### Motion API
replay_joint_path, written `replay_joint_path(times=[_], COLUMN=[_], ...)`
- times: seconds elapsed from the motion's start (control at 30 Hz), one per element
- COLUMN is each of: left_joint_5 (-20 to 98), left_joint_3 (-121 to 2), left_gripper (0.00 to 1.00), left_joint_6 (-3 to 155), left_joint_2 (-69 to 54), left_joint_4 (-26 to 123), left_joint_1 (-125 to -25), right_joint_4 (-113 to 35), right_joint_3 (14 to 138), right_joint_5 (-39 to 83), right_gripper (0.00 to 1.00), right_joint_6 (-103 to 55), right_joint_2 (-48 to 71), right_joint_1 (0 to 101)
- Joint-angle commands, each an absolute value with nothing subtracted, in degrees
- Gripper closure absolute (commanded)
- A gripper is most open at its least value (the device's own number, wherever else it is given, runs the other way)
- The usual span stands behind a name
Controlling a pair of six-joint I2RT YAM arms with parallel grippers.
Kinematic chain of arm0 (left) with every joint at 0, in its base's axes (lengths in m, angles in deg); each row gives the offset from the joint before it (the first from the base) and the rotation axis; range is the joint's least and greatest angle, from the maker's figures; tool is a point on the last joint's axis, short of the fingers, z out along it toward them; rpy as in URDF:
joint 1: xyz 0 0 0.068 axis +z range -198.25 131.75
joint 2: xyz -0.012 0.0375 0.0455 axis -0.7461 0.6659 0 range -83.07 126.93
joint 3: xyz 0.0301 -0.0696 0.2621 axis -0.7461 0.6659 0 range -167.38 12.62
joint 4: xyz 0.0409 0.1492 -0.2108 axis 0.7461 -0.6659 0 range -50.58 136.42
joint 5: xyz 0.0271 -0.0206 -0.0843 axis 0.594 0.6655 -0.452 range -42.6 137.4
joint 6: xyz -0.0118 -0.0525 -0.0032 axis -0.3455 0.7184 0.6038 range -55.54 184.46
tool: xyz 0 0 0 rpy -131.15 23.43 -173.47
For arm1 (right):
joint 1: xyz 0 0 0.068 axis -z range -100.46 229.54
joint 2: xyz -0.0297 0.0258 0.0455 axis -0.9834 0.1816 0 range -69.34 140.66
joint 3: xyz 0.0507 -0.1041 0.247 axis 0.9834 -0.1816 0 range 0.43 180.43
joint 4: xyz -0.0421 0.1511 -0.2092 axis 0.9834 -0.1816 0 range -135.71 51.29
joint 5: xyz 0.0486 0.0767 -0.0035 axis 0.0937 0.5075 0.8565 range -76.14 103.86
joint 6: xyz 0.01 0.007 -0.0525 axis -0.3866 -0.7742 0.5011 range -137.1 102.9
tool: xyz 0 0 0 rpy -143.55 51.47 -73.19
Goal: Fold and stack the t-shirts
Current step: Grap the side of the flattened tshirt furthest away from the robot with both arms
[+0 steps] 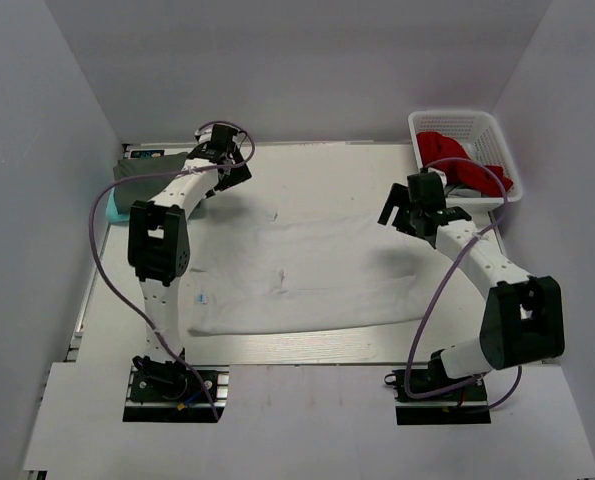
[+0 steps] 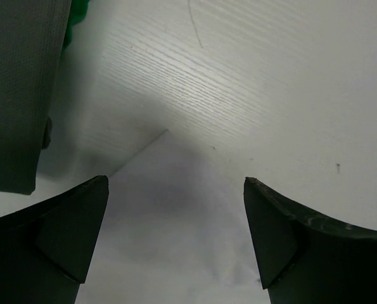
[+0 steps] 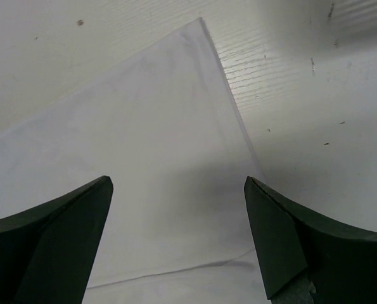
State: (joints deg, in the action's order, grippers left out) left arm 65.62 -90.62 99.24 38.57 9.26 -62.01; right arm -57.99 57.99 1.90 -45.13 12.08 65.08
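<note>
The white t-shirt (image 1: 297, 275) lies spread flat across the middle of the table, its small neck label (image 1: 202, 297) near the left edge. The dark grey t-shirt (image 1: 142, 175) lies folded at the far left on the teal one (image 1: 112, 207). My left gripper (image 1: 230, 170) is open and empty above the white shirt's far left corner (image 2: 175, 215); the grey shirt (image 2: 17, 82) and a bit of teal (image 2: 79, 12) show to its left. My right gripper (image 1: 417, 212) is open and empty over the shirt's far right corner (image 3: 150, 145).
A white plastic basket (image 1: 432, 125) with red cloth (image 1: 447, 160) in it stands at the back right, close behind the right gripper. Grey walls close in the table on the left, back and right.
</note>
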Motion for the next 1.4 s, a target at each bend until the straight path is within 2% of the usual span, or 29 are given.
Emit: replay_joint_path(times=[0.0, 0.13, 0.2, 0.27, 0.67, 0.83, 1.03, 1.07, 1.17, 1.23, 1.37], left_joint_5=[66.13, 64.45, 63.84, 63.22, 64.01, 64.01, 64.01, 64.01, 64.01, 64.01, 64.54], left_joint_3=[-95.04, -95.04, -92.68, -89.53, -88.02, -87.4, -91.78, -92.49, -91.1, -87.95, -81.96], left_gripper=[0.05, 0.15, 0.28, 0.33, 0.33, 0.24, 0.24, 0.25, 0.4, 0.47, 0.52], left_joint_6=[96.37, 95.84, 95.84, 95.84, 95.84, 94.6, 94.08, 94.08, 93.55, 93.55, 93.55], left_joint_2=[41.45, 43.49, 43.49, 43.49, 42.62, 41.03, 45.77, 47.17, 47.89, 47.1, 43.67], left_joint_4=[6.26, 7.31, 7.92, 9.41, 12.67, 16.62, 13.92, 13.9, 12.85, 13.37, 16.1], left_joint_1=[-60.82, -60.82, -60.82, -60.82, -60.82, -60.82, -60.82, -60.82, -60.82, -60.82, -60.82], right_joint_4=[-56.02, -54.26, -54.35, -54.7, -55.05, -54.53, -54.97, -55.05, -55.05, -55.14, -54.79], right_joint_3=[60.64, 60.9, 61.34, 62.21, 63.27, 63.98, 65.12, 65.12, 65.21, 65.38, 65.65], right_joint_5=[-3.1, -3.62, -4.06, -4.77, -3.63, -3.54, -2.84, -3.01, -3.45, -3.45, -3.63], right_gripper=[0.1, 0.1, 0.1, 0.1, 0.1, 0.1, 0.1, 0.1, 0.1, 0.1, 0.1], right_joint_6=[-44.96, -44.44, -44.34, -44.26, -44.87, -44.87, -44.78, -44.7, -44.96, -44.96, -45.05], right_joint_2=[14.06, 15.82, 17.05, 18.53, 22.06, 22.85, 24.26, 24.43, 25.05, 25.75, 26.98], right_joint_1=[65.47, 65.48, 65.56, 65.65, 65.74, 65.73, 65.83, 65.74, 65.74, 65.65, 65.65])
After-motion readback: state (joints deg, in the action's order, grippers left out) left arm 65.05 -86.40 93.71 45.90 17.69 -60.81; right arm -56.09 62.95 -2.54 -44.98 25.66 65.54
